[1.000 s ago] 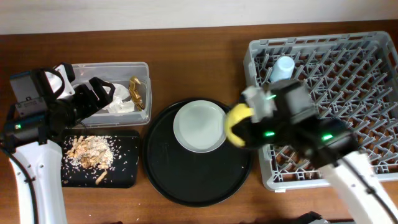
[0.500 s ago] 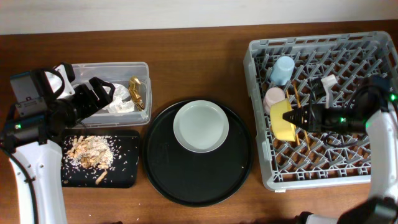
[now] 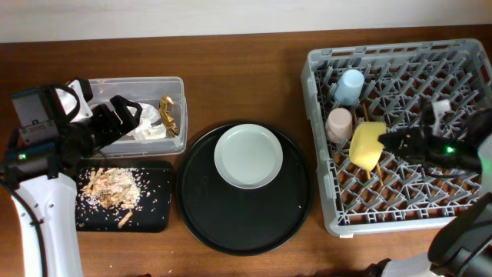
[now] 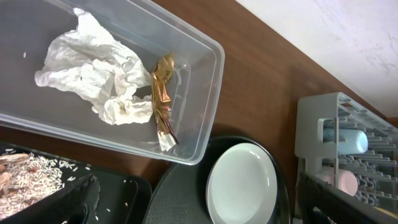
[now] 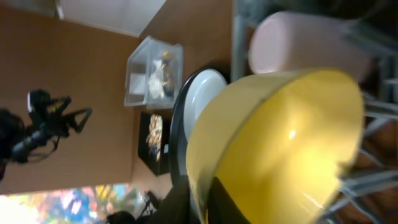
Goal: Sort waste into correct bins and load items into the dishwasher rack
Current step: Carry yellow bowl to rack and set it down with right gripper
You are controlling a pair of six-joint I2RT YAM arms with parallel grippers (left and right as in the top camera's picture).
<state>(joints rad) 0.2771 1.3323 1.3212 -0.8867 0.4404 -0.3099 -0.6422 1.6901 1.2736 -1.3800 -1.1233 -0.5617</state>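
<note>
Yellow bowl [image 3: 367, 145] tilted on edge among dishwasher rack [image 3: 323, 58] pegs, just right of pink cup [image 3: 338, 123]; right gripper [image 3: 393, 143] at its rim, grip impossible to tell; left gripper [image 3: 123, 115] spread wide, empty, over clear tub [image 3: 134, 81]

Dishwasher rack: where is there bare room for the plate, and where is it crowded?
Free: dishwasher rack peg rows below the yellow bowl in the overhead view, and those right of the light-blue cup. Crowded: the left side, where that cup, the pink cup and the bowl bunch.
</note>
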